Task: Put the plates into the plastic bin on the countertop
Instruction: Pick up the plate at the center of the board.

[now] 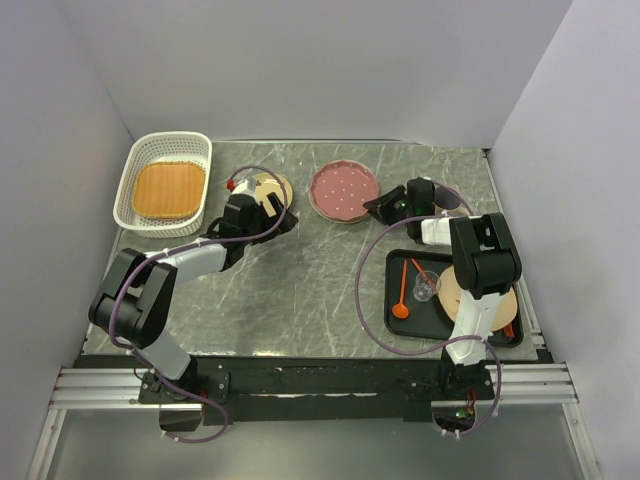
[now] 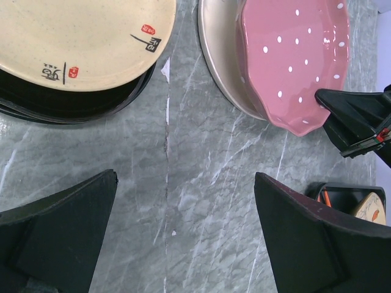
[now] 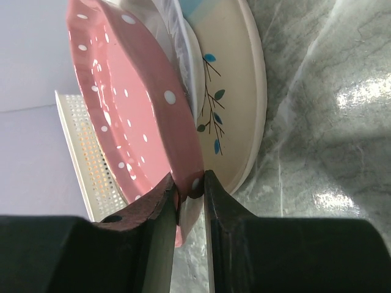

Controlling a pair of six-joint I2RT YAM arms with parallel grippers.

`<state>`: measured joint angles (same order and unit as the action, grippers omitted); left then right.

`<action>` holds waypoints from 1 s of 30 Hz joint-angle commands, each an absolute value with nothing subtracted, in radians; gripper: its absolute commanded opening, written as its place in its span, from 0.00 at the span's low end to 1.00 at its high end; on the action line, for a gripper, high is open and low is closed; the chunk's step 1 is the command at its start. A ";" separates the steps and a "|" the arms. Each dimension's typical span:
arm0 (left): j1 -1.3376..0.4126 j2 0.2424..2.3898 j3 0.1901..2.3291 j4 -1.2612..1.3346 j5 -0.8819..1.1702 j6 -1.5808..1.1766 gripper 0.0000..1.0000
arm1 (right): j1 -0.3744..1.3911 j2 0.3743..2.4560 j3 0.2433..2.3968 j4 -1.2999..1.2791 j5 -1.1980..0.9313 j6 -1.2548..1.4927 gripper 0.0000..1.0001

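In the overhead view the white rectangular plastic bin with lattice sides (image 1: 165, 152) stands at the upper left of the grey-green marble-look countertop (image 1: 300, 290). An orange-brown squarish plate (image 1: 169, 190) lies flat inside it. Right of the bin, at upper centre, a small tan round plate with a dark rim (image 1: 268, 187) sits partly covered by the left arm. The left wrist view shows it as cream with small red and black marks, resting on a dark plate (image 2: 73, 104). The left gripper (image 2: 185, 177) hovers just below it in that view, its two black fingers (image 2: 61, 235) spread wide with only bare stone between them. Further right, a round pink plate with white polka dots (image 1: 344, 190) rests on a cream plate painted with a blue-leaved sprig (image 3: 235, 91). The right gripper (image 3: 190, 183) is at the pink plate's right edge in the overhead view. Its own camera shows the fingers pressed onto the scalloped rim, one on each side, pinching it, and a gap shows there between the pink plate and the cream one. At the lower right a flat black tray (image 1: 415, 325) holds an orange spoon (image 1: 401, 308), a clear glass (image 1: 426, 286) and another pale plate (image 1: 449, 292), mostly hidden under the right arm.
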<state>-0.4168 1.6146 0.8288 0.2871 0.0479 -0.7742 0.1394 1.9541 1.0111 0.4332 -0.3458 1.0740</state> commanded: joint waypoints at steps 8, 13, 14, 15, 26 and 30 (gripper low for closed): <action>-0.423 1.572 0.822 0.341 0.058 -0.785 0.99 | 0.130 1.890 1.002 0.560 -0.411 1.088 0.00; -0.423 1.563 0.834 0.333 0.066 -0.778 0.99 | 0.130 1.853 0.979 0.561 -0.428 1.068 0.00; -0.423 1.563 0.836 0.336 0.067 -0.776 0.99 | 0.130 1.847 0.971 0.564 -0.436 1.063 0.00; -0.423 1.562 0.838 0.336 0.072 -0.778 0.99 | 0.129 1.836 0.968 0.569 -0.448 1.063 0.00; -0.423 1.546 0.830 0.368 0.109 -0.798 0.99 | 0.127 1.727 0.911 0.594 -0.508 1.048 0.00; -0.423 1.551 0.818 0.385 0.121 -0.805 0.99 | 0.132 1.697 0.884 0.621 -0.532 1.058 0.00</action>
